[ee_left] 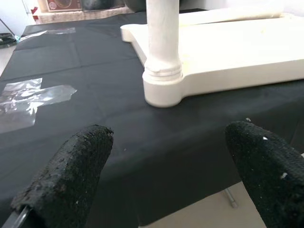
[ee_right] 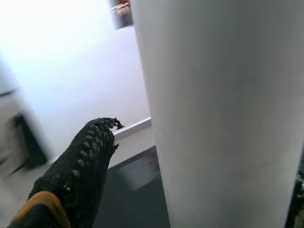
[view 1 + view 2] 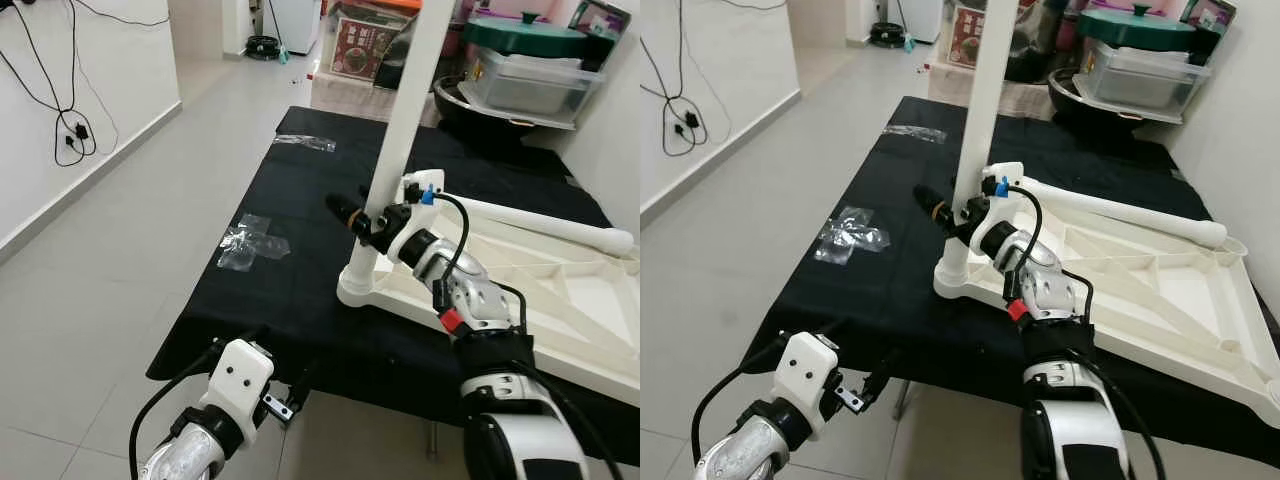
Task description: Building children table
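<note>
Both eye views look down from the head, sharing the black table (image 3: pixel 300 260). Left wrist view faces low across it; right wrist view sits close against the upright leg (image 2: pixel 223 109).

home room | tiled floor (image 3: pixel 150 200) | stacked storage boxes (image 3: pixel 525 80) | wall-socket cables (image 3: pixel 70 130)

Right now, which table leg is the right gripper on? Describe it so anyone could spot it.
On the black cloth lies an upturned white tabletop. At its near-left corner the upright leg stands in its socket, with the right gripper around its lower part. The other leg lies flat along the tabletop's far edge.
</note>
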